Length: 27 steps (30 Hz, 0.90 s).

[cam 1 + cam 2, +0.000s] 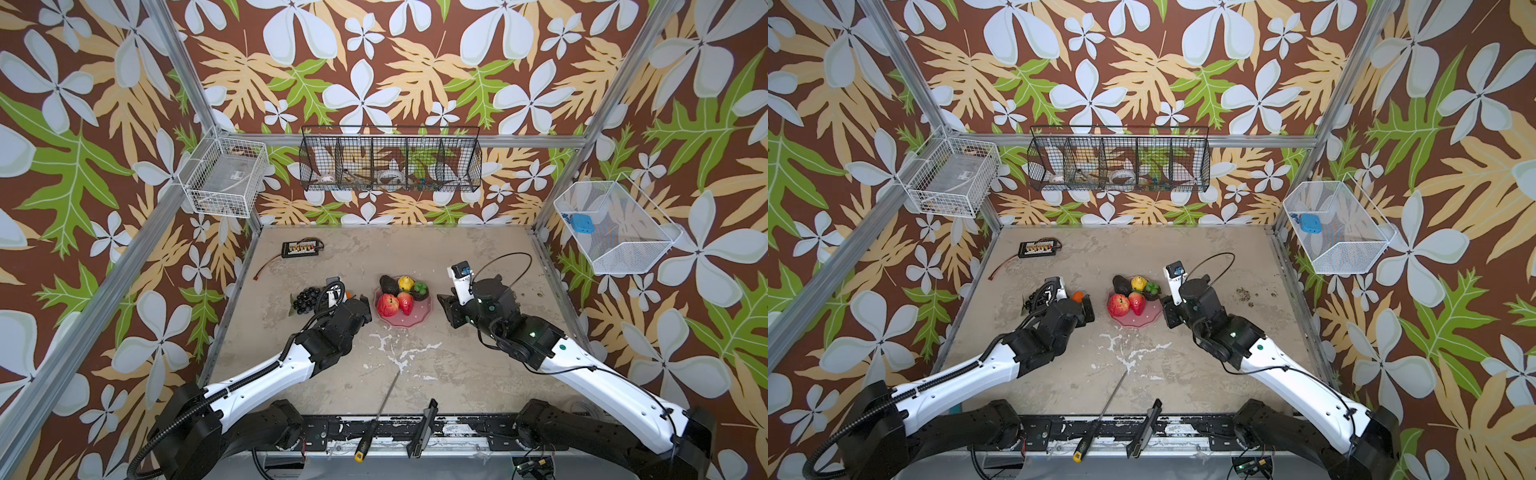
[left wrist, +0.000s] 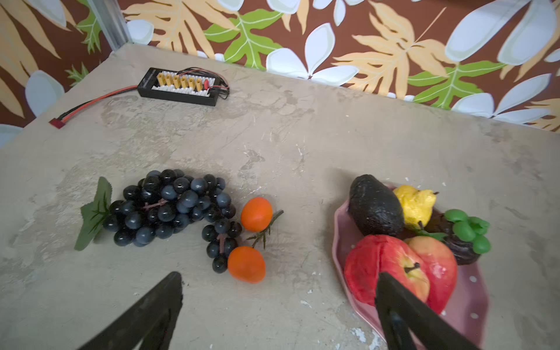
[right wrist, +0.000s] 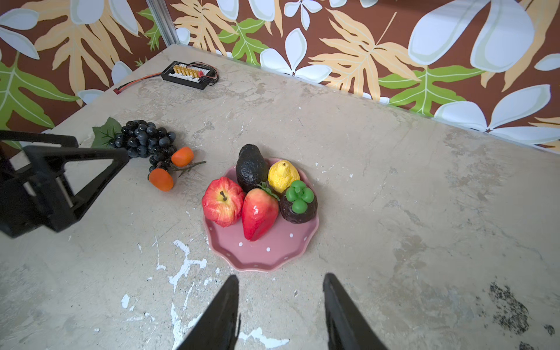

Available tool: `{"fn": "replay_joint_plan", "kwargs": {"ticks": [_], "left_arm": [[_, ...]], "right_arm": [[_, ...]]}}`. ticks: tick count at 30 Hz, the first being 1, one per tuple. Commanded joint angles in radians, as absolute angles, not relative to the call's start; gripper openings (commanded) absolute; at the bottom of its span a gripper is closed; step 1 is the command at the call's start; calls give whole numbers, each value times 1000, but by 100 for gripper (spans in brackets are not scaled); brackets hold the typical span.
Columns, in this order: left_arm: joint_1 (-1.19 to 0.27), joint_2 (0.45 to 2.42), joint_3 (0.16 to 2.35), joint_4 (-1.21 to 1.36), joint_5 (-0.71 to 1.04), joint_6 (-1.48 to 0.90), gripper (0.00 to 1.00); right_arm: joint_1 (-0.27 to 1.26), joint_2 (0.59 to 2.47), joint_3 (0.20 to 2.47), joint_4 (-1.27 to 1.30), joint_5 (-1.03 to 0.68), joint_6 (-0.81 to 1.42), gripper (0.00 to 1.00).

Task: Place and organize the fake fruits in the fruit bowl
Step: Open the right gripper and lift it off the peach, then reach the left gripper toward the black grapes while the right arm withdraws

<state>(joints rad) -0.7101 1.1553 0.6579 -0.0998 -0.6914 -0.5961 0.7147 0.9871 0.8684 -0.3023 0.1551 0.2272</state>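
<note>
Eight fruits counted; five in, three out.

Table (image 3: 394, 212): bare and mottled, with all the task items grouped near its middle.

Left gripper (image 2: 280, 277): fingers spread wide, nothing between them. In both top views it hangs above the table between the grapes and the bowl, over the oranges.

Right gripper (image 3: 281, 277): fingers parted, nothing held. It sits just off the bowl's rim, on the side away from the grapes, and is not touching the rim.

Bowl (image 3: 263, 257): flat on the table and upright. The fruits crowd the far half, while the near half shows bare pink.

Grapes (image 3: 145, 141): on the table, well apart from the bowl, leaf end pointing away from it. This is the biggest piece left out. Judgement: a loose bunch, awkward to pinch, and it will need most of the bare half.

Avocado (image 3: 251, 168): in the bowl at the far rim, leaning on the lemon.

Apple (image 3: 222, 201): in the bowl, stem up, touching the strawberry.

Strawberry (image 3: 259, 213): in the bowl, lying tip-forward at centre.

Brown-green piece (image 3: 298, 203): in the bowl, beside the strawberry.

Lemon (image 3: 283, 177): in the bowl, wedged between the avocado and the brown-green piece.

Oranges, two (image 3: 182, 156) (image 3: 161, 179): on the table, touching the grape bunch's tail, with a dry twig beside them.

Progress, as a judgement: past halfway. The grapes and both oranges are not yet placed, and the pile probably needs tidying afterwards.
</note>
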Motion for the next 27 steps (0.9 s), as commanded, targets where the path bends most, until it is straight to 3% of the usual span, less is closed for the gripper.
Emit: {"fn": "replay_joint_plan", "kwargs": {"ticks": [1, 6, 16, 27], "left_arm": [[-650, 1197, 677, -174, -650, -619, 100], [-529, 1253, 682, -191, -650, -666, 100], [-184, 1201, 620, -63, -431, -786, 92], [-159, 1299, 675, -57, -447, -765, 85]], "right_arm": [[716, 907, 812, -314, 164, 254, 47], [717, 802, 736, -336, 180, 283, 49], [717, 704, 675, -331, 183, 307, 53], [715, 697, 661, -318, 172, 311, 54]]}}
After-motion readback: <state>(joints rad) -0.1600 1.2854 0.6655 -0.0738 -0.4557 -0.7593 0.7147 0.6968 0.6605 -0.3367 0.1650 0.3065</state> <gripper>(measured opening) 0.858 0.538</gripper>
